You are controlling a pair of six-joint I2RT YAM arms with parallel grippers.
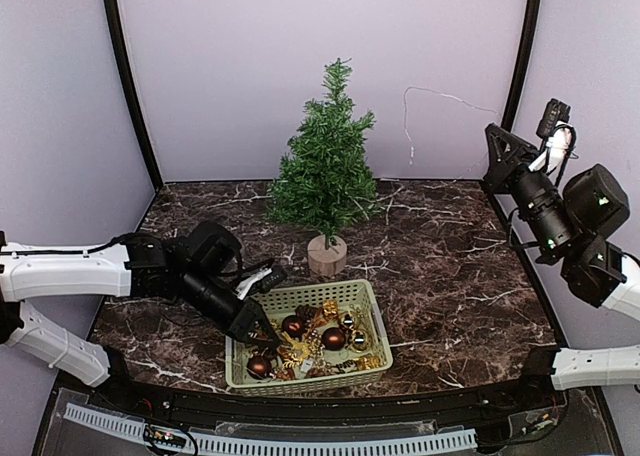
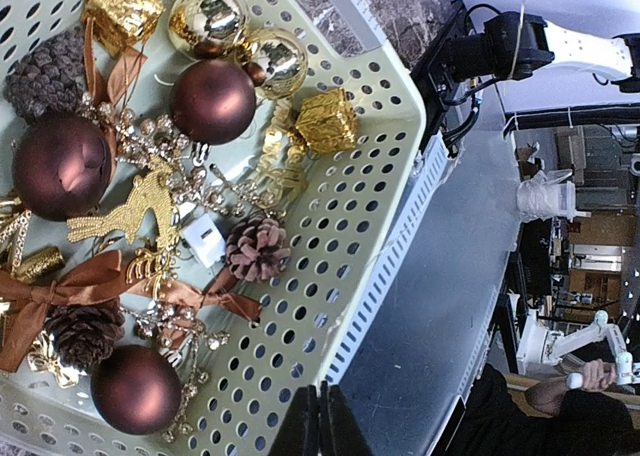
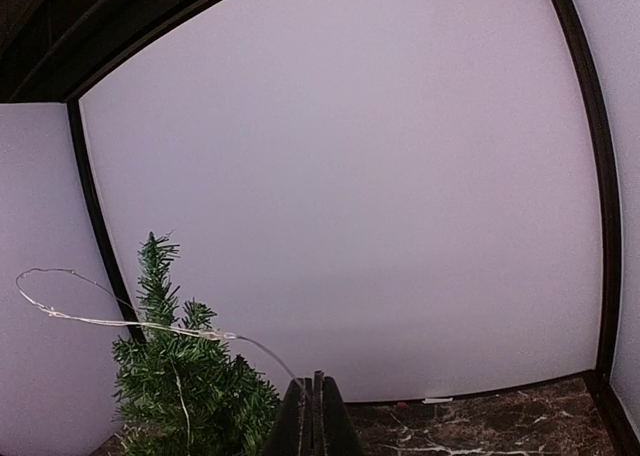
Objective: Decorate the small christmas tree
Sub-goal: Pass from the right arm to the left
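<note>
The small christmas tree (image 1: 325,171) stands upright on its wooden stump (image 1: 327,256) at the table's middle, with no ornaments on it. Just in front sits a pale green basket (image 1: 372,306) of ornaments: brown balls (image 2: 212,100), gold balls (image 2: 205,18), pine cones (image 2: 257,248), a gold reindeer (image 2: 130,211). My left gripper (image 1: 266,338) reaches into the basket's left side. In the left wrist view it (image 2: 322,416) is shut at the perforated wall. My right gripper (image 1: 492,134) is raised at the right, shut (image 3: 318,381) on a thin wire (image 3: 120,323) looping toward the tree (image 3: 185,396).
A small white box (image 2: 205,241) lies among the ornaments. Black frame posts (image 1: 130,86) and lilac walls enclose the dark marble table (image 1: 450,266). A slotted white strip (image 1: 300,441) runs along the near edge.
</note>
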